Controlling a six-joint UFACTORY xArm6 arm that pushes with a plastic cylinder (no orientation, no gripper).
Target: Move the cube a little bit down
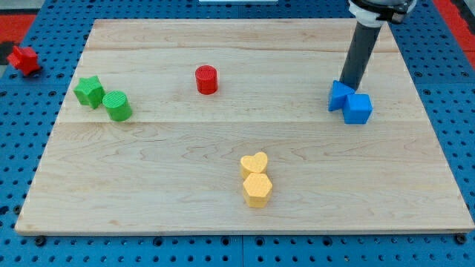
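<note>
A blue cube (358,108) sits near the board's right side, touching a second blue block (340,96) of unclear shape on its upper left. My rod comes down from the view's top right; my tip (346,83) rests just above the second blue block, above and left of the cube.
A red cylinder (206,79) stands at upper middle. A green star-like block (89,91) and a green cylinder (117,106) sit at the left. A yellow heart (254,164) touches a yellow hexagon (257,189) at lower middle. A red block (24,59) lies off the wooden board (148,185) at upper left.
</note>
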